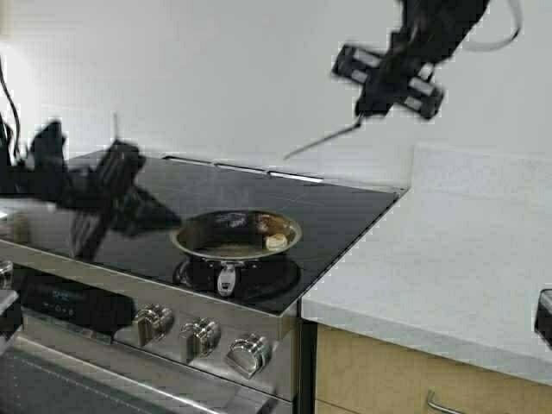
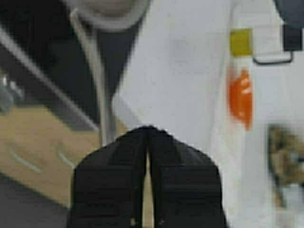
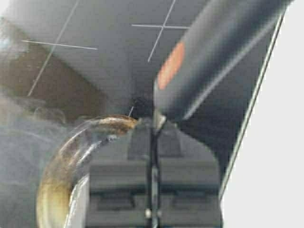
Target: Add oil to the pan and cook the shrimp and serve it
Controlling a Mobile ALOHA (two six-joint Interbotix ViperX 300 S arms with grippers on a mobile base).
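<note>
The shrimp [image 1: 276, 241] lies inside the pan [image 1: 226, 239], near its right rim; the pan sits on a burner of the black glass cooktop [image 1: 345, 216], handle toward the knobs [image 1: 200, 338], probably so heat reaches it. The right claw [image 1: 360, 114], raised high above the stove, is clenched on a spatula [image 1: 321, 141], presumably kept ready for stirring or serving. The left claw [image 1: 164, 216], half open and empty, hovers just left of the pan. The pale surface [image 1: 448, 259] adjoins the stove. No writing is legible.
</note>
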